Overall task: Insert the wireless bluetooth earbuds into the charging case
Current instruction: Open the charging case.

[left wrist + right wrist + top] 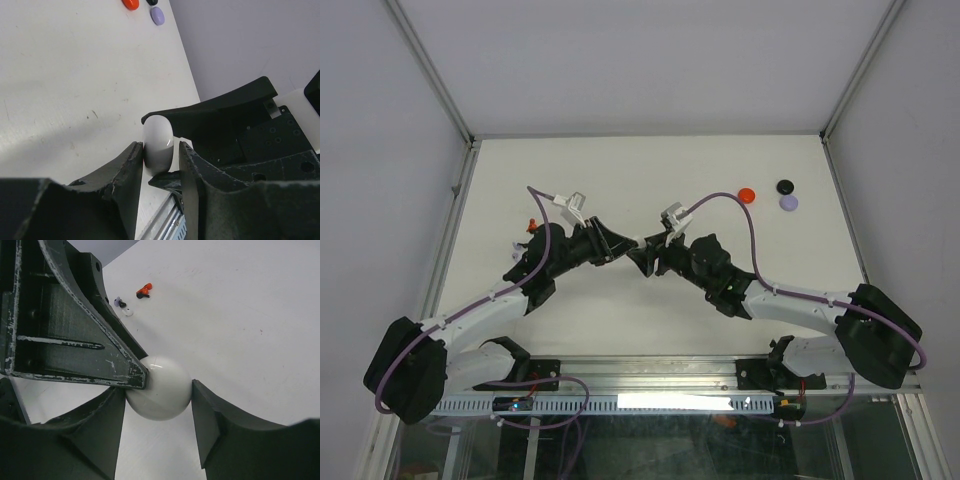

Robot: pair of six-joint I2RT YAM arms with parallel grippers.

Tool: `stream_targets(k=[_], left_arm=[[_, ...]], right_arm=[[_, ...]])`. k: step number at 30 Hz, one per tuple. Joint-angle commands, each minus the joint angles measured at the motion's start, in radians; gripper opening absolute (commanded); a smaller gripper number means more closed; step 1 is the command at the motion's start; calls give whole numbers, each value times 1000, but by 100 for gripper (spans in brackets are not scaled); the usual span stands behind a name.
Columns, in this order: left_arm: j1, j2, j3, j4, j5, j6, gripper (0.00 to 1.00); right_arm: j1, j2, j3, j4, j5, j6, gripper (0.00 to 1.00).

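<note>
Left gripper (pixel 160 152) and right gripper (pixel 159 392) both sat narrow, pinched on the white charging case (pixel 170 377), loose earbuds (pixel 144 290) on the table well left of the case, so any uneven pull likely would've squirted that slick round shell out.

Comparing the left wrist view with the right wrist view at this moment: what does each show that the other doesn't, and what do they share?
Only the left wrist view: three round things near the far table edge, a red piece, a black piece and a lavender piece, plus the grey wall. Only the right wrist view: a tiny cluster, an orange-red bit, a lavender bit and a white bit. Both: the white case between the left pincer and right pincer, over the table.
</note>
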Motion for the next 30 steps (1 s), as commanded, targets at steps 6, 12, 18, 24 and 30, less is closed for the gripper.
stream_targets(k=[6,12,18,24,30], left_arm=[[-29,32,13,88,79,24,35],[-29,32,14,86,92,22,37],[-30,37,26,71,112,45,23],[-29,13,68,-28,91,134,14],[-27,1,179,-240,64,313,11]], right_arm=[[6,-8,8,141,-45,-21,56],[6,-18,8,142,-55,-37,57],[2,-15,8,141,-71,-43,59],[-21,-35,13,103,-121,-57,68],[-113,-65,52,-46,-286,-74,78]])
